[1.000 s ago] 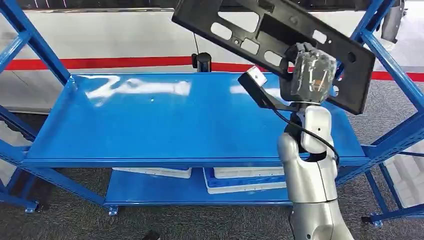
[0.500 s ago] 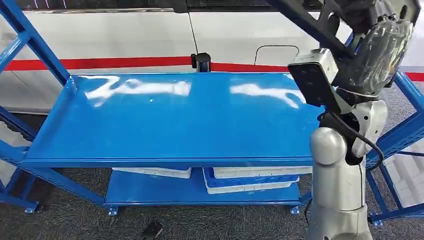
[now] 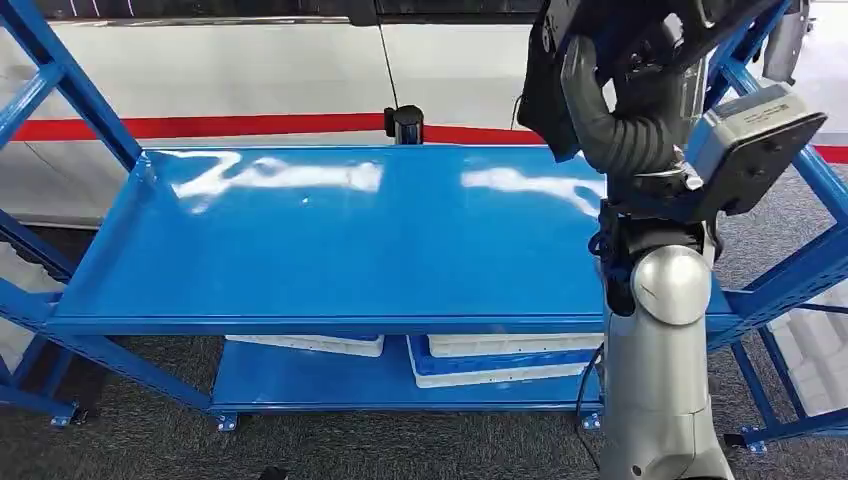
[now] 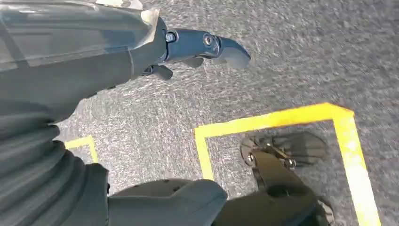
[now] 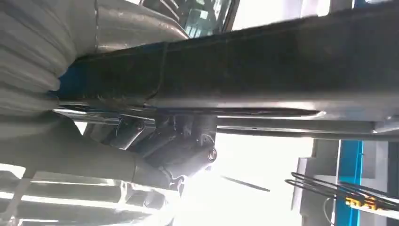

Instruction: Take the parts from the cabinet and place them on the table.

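Down at 7 o'clock, left hand (image 4: 141,52) is hanging over carpet, fingers apart, carrying nothing. Up at 1 o'clock, right hand (image 5: 155,141) is clamping the black plastic panel (image 3: 545,75): likely rigid, light, awkwardly long; gripping mid-span looks safest.

Shelf rack (image 3: 340,240) spans the frame centre, its upper deck running left to right. Two trays (image 3: 500,358) on the lower shelf, bottom centre, side by side, the right one stacked. Small post (image 3: 404,122) behind the deck's far edge, top centre. Right arm (image 3: 660,340) rises in front of the deck's right end; right hand (image 3: 640,90) at upper right holds the part (image 3: 545,90) above the deck.
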